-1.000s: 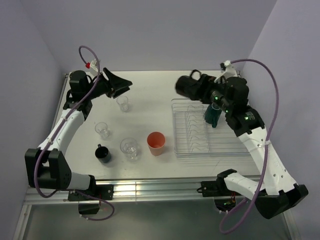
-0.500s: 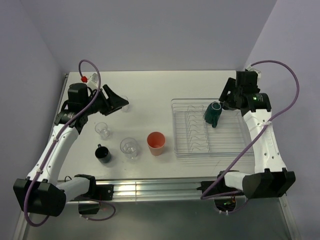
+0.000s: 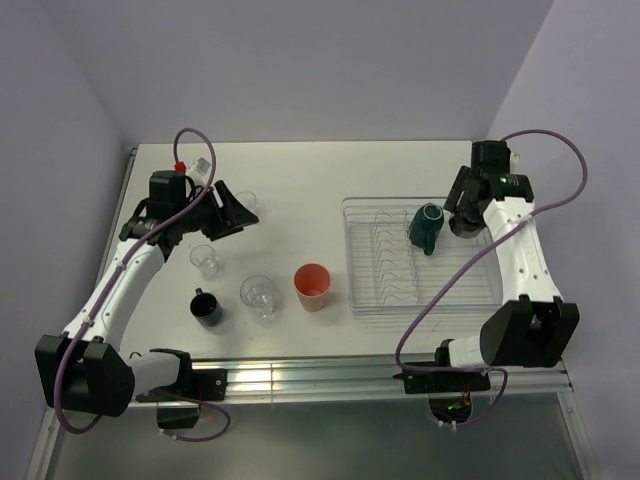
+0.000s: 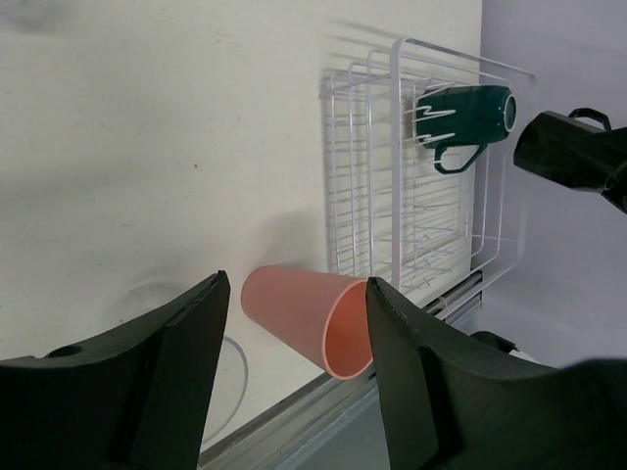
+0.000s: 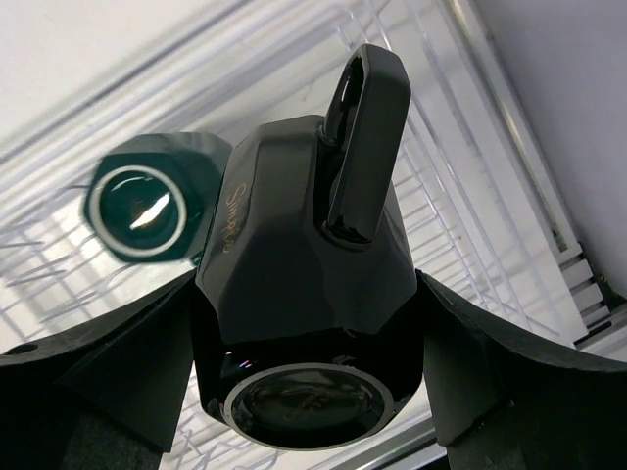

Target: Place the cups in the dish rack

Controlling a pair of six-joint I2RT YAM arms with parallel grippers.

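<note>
The black mug (image 5: pixel 294 225) is grasped handle-up by the right end effector (image 5: pixel 304 377) above the dish rack (image 3: pixel 480 300), beside the green mug (image 3: pixel 425 227), presumably for placement. The left end effector (image 4: pixel 299 286) is released above the counter (image 3: pixel 310 180).

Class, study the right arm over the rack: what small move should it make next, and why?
Probably lower the black mug into the dish rack beside the green mug. The right gripper clamps it over the rack's far right part, with free space next to the green mug.
</note>
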